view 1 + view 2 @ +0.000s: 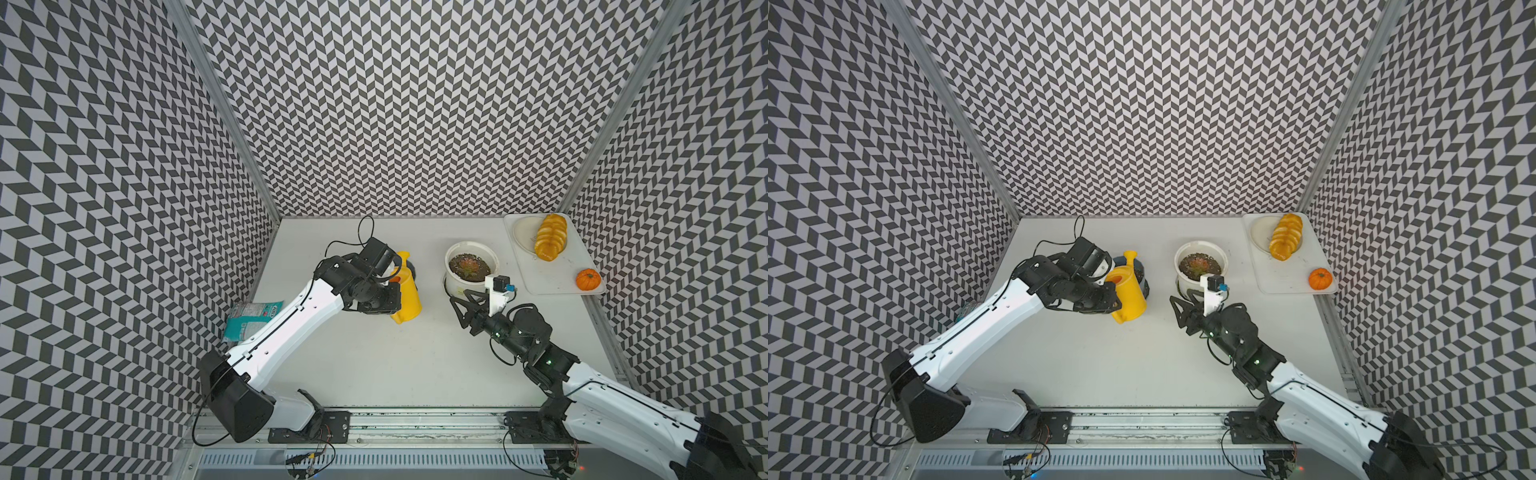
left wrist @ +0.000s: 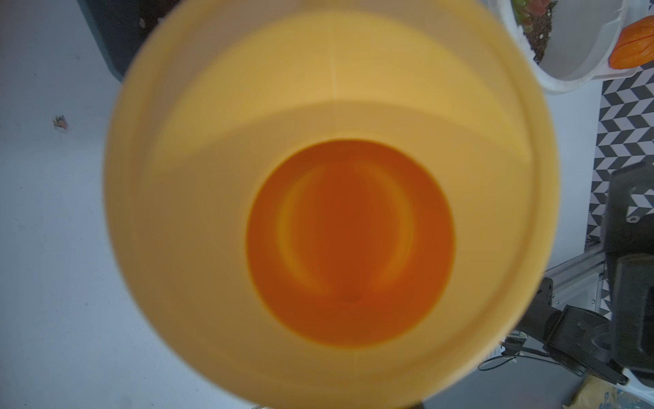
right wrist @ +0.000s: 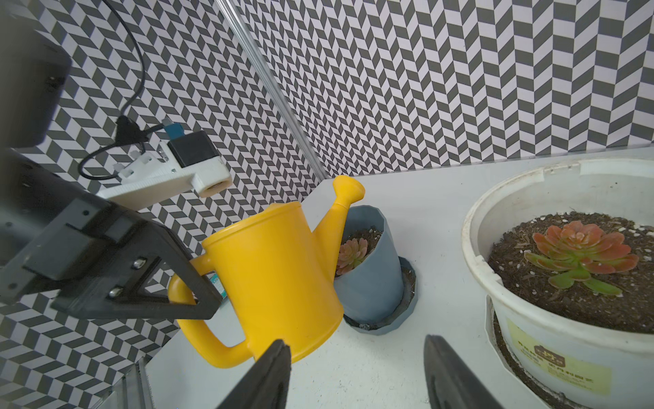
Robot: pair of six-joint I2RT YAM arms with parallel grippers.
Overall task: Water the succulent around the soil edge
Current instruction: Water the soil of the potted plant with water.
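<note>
- One step looked done: left hand (image 3: 193,279) clenched on the yellow watering can (image 3: 279,276), spout beside the succulent (image 3: 351,252).
- Right hand (image 3: 357,368) hung released, grasping nothing.
- No pouring showed; the soil edge (image 3: 366,236) seemed unwatered.

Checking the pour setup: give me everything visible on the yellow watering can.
The watering can is glossy yellow plastic: a tapered round body, a loop handle, and a slim spout ending in a flared rose. It is open-topped; the left wrist view looks straight into it, showing no clear water. It is roughly upright, leaning slightly. The left gripper is shut on its handle. Its spout reaches over the blue-grey pot holding the succulent.
</note>
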